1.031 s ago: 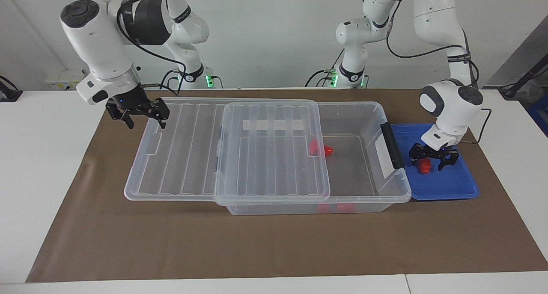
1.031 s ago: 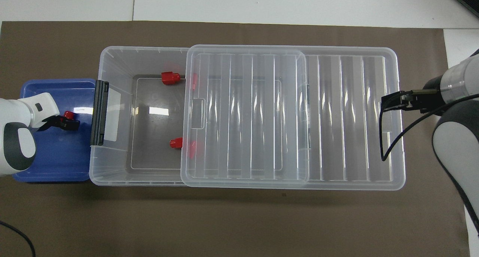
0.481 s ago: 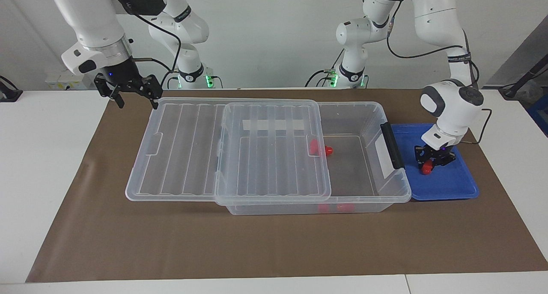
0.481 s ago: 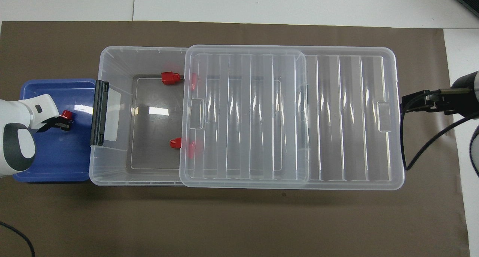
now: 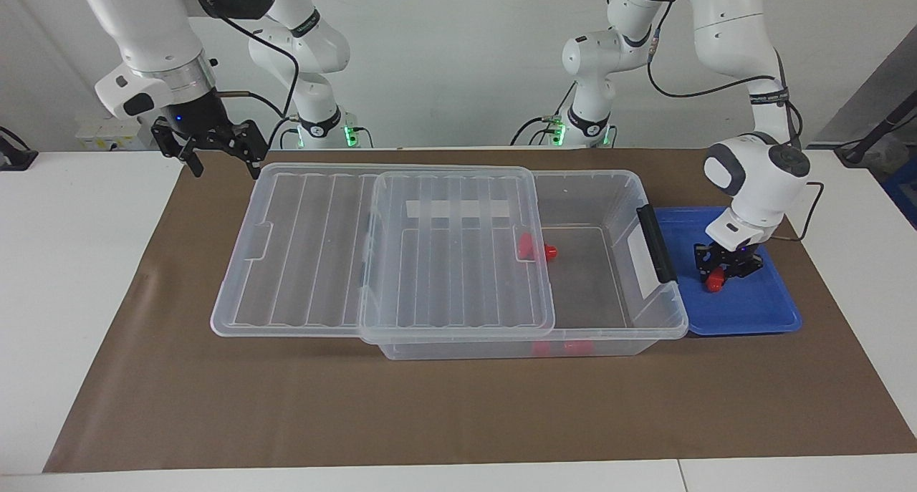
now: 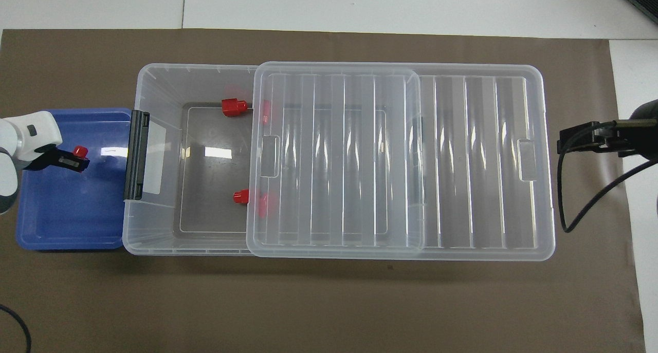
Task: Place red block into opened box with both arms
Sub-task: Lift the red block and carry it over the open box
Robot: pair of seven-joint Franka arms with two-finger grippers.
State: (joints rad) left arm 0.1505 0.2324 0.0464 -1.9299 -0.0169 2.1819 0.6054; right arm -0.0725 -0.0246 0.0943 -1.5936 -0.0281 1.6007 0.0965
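Red block (image 5: 712, 283) sits clamped between the left gripper's (image 5: 723, 271) fingertips over the blue tray (image 5: 752, 313); right gripper (image 5: 215, 159) released.

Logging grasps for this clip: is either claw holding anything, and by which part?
The left claw grips a red block by its upper part, over the blue tray. The right claw is open and empty.

red block (image 5: 712, 283), blue tray (image 5: 759, 313), brown mat (image 5: 430, 406)

I can see only the top of the small red plastic block (image 6: 79, 150) poking out past the left black pincer (image 6: 72, 162). In my overhead view, both white arms are cut off at the edges.
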